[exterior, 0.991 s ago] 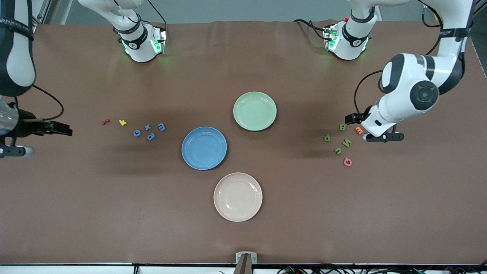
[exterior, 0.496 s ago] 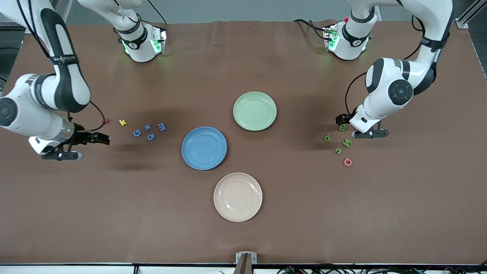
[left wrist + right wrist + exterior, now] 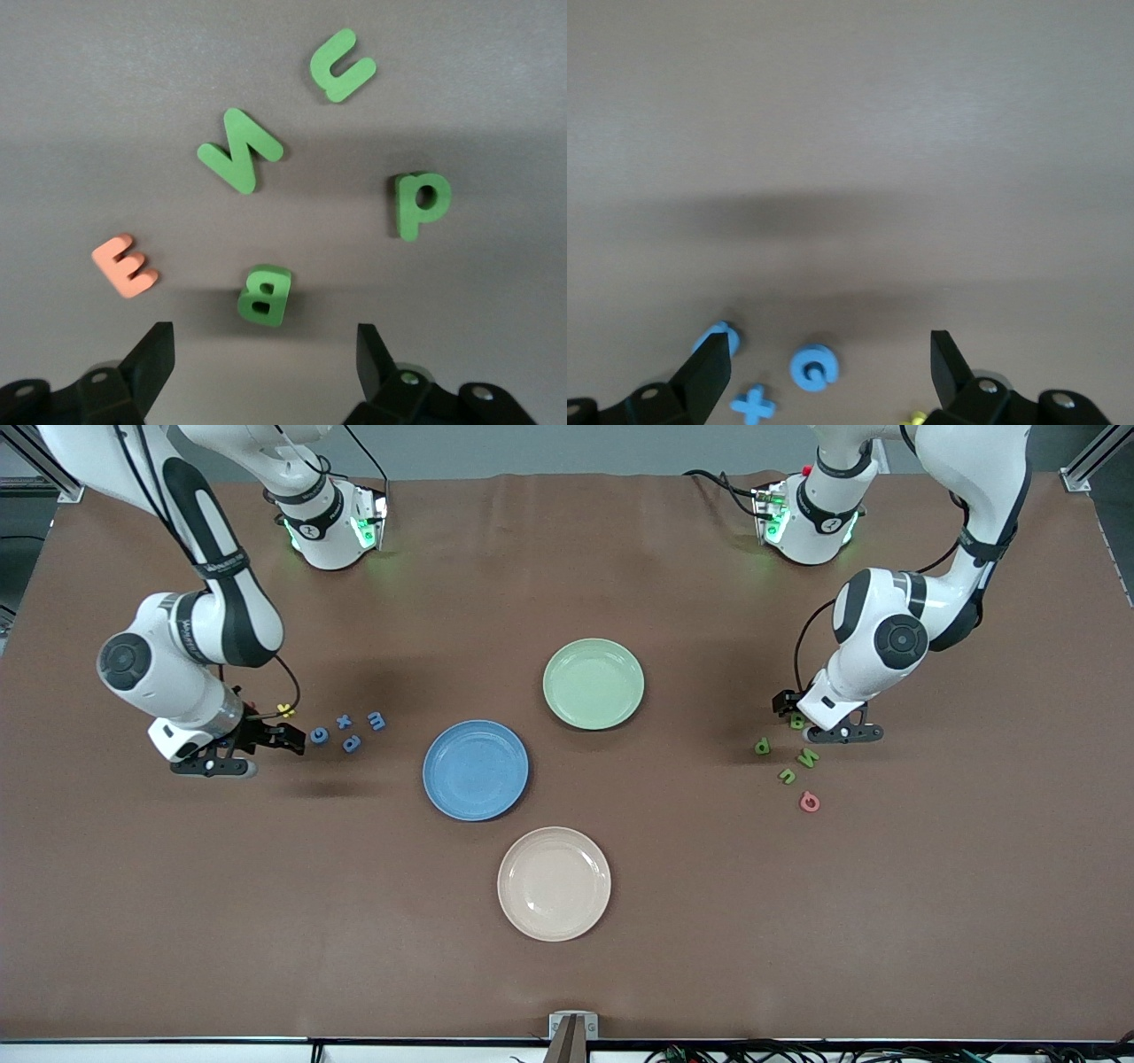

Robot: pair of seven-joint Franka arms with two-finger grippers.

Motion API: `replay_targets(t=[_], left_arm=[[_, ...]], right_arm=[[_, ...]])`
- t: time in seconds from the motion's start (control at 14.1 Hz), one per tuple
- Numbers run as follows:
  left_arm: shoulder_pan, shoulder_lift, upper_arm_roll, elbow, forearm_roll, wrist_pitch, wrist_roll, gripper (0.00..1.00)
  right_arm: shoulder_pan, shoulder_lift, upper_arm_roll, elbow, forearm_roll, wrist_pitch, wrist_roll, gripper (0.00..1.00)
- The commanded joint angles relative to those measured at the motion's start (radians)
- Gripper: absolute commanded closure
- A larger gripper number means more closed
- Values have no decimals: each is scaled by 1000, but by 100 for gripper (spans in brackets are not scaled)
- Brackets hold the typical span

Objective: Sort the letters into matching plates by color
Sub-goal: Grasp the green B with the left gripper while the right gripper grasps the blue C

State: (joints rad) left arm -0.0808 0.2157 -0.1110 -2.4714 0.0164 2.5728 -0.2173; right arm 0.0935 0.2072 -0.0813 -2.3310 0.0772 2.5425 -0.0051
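Four blue letters lie toward the right arm's end of the table: G (image 3: 319, 735), X (image 3: 344, 721), P (image 3: 352, 742) and E (image 3: 376, 720). My right gripper (image 3: 295, 741) hangs low and open, with the blue G (image 3: 814, 367) still below its fingertips, untouched. Green letters B (image 3: 796, 722), P (image 3: 762, 746), N (image 3: 808, 758) and U (image 3: 787, 776) lie toward the left arm's end. My left gripper (image 3: 788, 709) is open just short of the green B (image 3: 264, 295). The blue plate (image 3: 476, 770) and the pale green plate (image 3: 594, 684) sit mid-table, both bare.
A beige plate (image 3: 554, 883) lies nearer the front camera than the blue plate. A yellow letter (image 3: 285, 709) sits beside the right gripper. An orange E (image 3: 125, 266) lies beside the green B, and a pink letter (image 3: 809, 802) lies nearer the camera than the U.
Both arms have swung in from the table's ends: the right gripper is nearing the blue G, and the left gripper has come over the green B, hiding the orange E in the front view.
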Motion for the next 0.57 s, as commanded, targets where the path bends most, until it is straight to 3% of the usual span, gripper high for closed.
replay_targets(t=[0.0,0.28,0.5], left_arm=[[6,45,-4,-12,20,81,-17,12],[9,68,-3,-12,22,112,-16,27],[10,70,-3,-12,22,112,-16,47]], right_arm=[[28,-9,-5,-51,21,65,27,0],[31,18,-5,-125,21,182,27,0],[31,18,-5,-174,21,211,27,0]])
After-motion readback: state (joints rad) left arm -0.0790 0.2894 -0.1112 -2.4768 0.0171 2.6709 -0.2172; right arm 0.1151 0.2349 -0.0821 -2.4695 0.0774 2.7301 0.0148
